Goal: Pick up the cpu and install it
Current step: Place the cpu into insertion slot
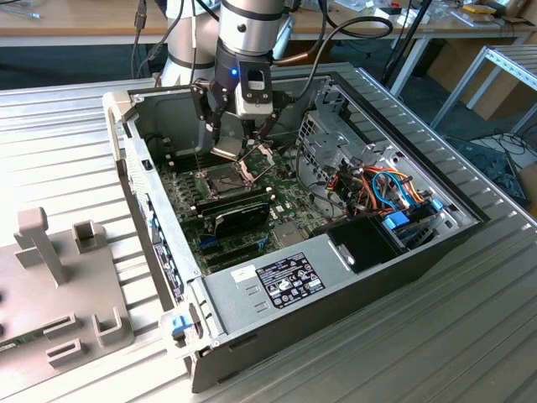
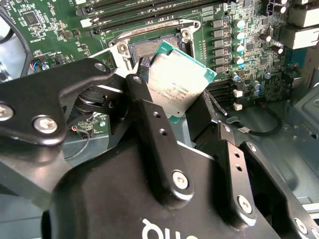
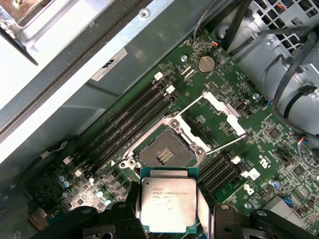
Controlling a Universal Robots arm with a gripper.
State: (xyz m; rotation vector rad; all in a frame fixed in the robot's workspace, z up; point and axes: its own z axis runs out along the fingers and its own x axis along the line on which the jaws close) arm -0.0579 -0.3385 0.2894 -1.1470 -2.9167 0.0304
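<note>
Two fingers point(image 2: 149, 119) of my gripper point(image 2: 172, 99) are clamped on the cpu point(image 2: 182, 77) by its opposite edges, which leaves the underside free for seating. It hangs tilted in the exterior view's upper middle, just above the open socket point(image 3: 164, 152), whose hinged frame point(image 3: 224, 112) is swung back to admit it.

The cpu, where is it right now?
In the first wrist view the cpu sits pinched between the fingers, above the motherboard, close by the open empty socket.
</note>
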